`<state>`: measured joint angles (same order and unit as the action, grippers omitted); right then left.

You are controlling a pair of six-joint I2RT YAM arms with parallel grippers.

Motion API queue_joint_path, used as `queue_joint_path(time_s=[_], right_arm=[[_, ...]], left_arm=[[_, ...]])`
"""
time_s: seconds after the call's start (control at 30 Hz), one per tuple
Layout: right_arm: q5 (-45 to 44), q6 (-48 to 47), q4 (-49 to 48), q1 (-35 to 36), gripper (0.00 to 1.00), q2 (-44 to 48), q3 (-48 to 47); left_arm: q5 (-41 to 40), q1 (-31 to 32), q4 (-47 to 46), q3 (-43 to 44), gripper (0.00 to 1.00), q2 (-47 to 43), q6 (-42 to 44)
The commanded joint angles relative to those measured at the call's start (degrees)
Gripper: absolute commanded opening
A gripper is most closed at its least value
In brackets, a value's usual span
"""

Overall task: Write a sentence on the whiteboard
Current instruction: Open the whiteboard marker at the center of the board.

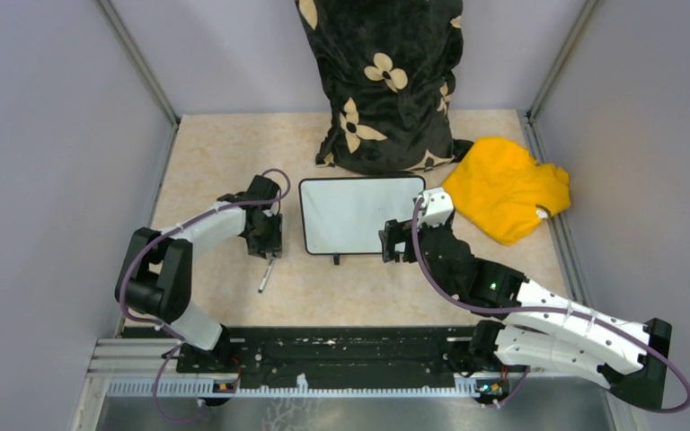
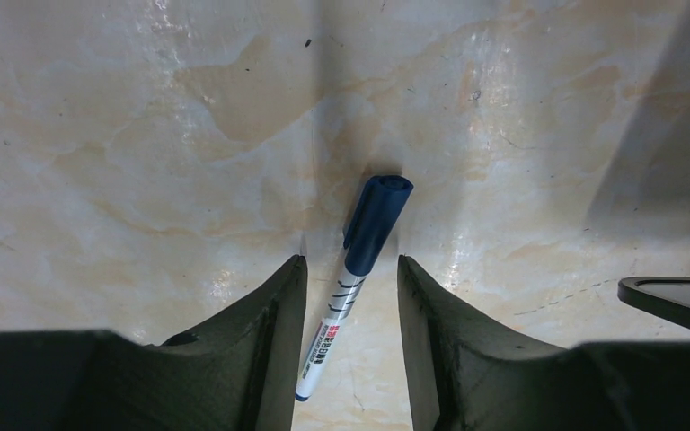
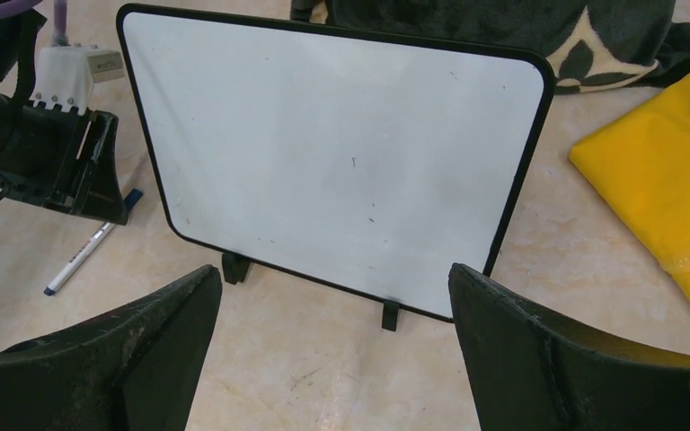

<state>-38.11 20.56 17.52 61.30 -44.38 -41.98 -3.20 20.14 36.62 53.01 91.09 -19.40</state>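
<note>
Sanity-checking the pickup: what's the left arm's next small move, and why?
Probably close the left gripper on the marker. It lies on the table between the open fingers, neither touching it, and the whiteboard is blank, so writing needs the marker in hand first.

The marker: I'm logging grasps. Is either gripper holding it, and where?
Not held. The marker lies on the table between the left gripper's open fingers; the right gripper is empty.
</note>
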Motion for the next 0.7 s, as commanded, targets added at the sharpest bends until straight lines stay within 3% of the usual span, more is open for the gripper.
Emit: queue_joint_path(time_s=[0.0, 0.5, 0.67], right_arm=[[-1.9, -0.4, -1.6, -0.4, 0.94, 1.1, 0.3], [-2.8, 0.0, -1.1, -0.4, 0.94, 1.7, 0.3], [-2.8, 0.2, -0.6, -0.4, 0.94, 2.4, 0.4]], left_arm=[[-0.3, -0.4, -1.7, -1.2, 0.46, 0.9, 0.2], [-0.4, -0.4, -2.6, -1.9, 0.29, 1.4, -0.1], [-0.5, -0.5, -3.2, -2.6, 0.17, 0.6, -1.1]])
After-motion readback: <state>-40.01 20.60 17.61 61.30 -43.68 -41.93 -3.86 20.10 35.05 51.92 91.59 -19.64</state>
